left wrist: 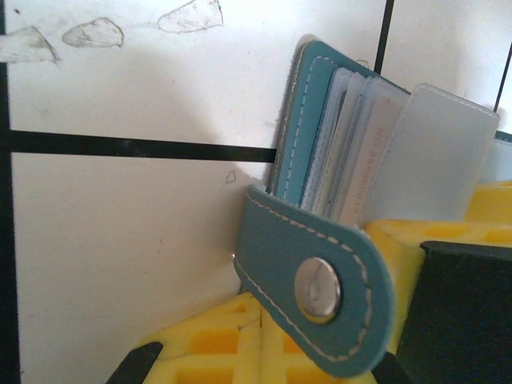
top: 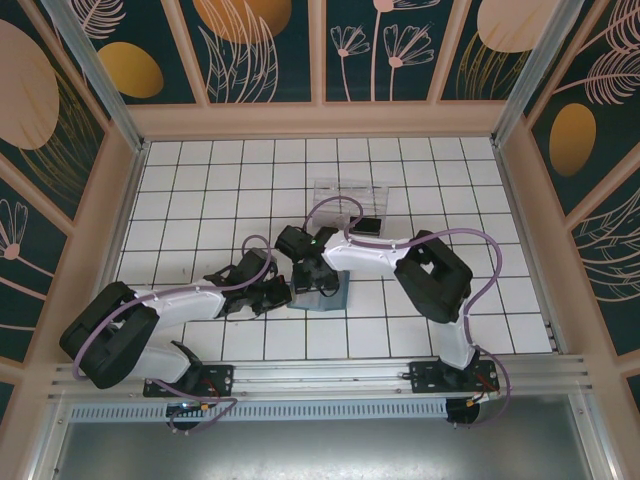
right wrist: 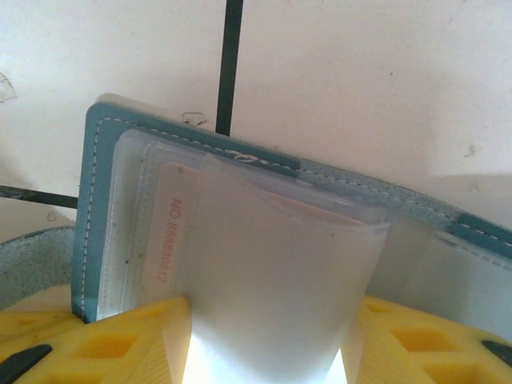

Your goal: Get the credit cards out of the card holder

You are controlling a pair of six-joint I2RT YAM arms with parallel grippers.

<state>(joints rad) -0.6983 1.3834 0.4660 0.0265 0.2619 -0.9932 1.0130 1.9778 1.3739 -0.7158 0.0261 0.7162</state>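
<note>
The teal card holder (top: 328,292) lies open on the white tiles between my two grippers. My left gripper (left wrist: 262,328) is shut, its yellow fingers pressed together at the holder's snap strap (left wrist: 320,288). My right gripper (right wrist: 269,316) has a pale frosted greyish plastic sleeve of the holder between its fingers, each finger against one edge of the bowed sleeve. A card printed with a number (right wrist: 170,240) stays tucked in a pocket. A black card (top: 367,226) lies in the clear tray.
The clear plastic tray (top: 350,192) stands one tile beyond the holder. Both arms crowd the middle of the tiled floor (top: 200,200). Wooden walls (top: 320,118) enclose the floor on three sides.
</note>
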